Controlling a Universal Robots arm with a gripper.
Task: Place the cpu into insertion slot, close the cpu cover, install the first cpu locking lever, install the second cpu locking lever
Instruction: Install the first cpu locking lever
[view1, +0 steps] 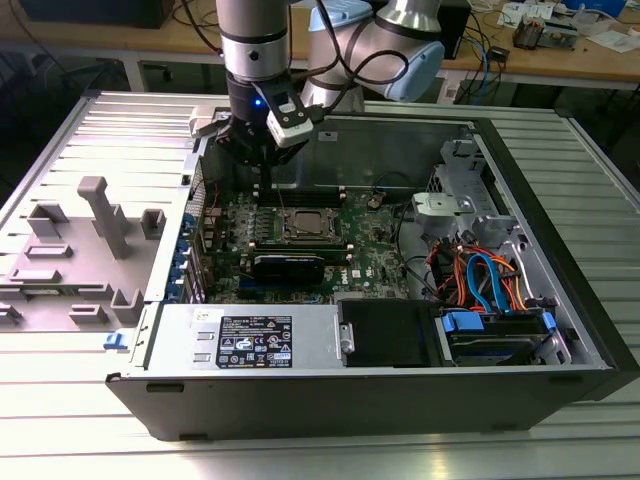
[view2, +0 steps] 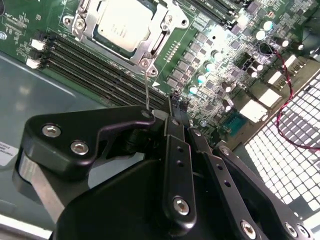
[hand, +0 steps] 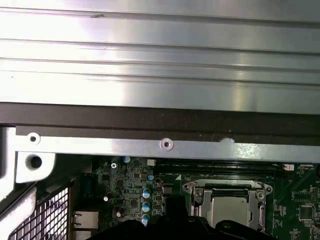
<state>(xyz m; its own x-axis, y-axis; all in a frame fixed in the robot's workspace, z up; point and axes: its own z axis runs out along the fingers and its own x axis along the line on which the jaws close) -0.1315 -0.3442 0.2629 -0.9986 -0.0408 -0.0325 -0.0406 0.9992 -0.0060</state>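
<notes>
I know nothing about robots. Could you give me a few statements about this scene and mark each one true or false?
1. The cpu lies flat on the green motherboard, with the cpu cover framing it. True.
2. The hand is holding the cpu up in the air. False: the cpu sits on the board, and the hand hangs over the board apart from it.
3. The computer case is shut with a lid. False: it lies open, with its insides on show.
4. A thin metal lever stands up by a corner of the cover. True.
5. The cables at the exterior view's right are all black. False: orange and blue ones are among them.
</notes>
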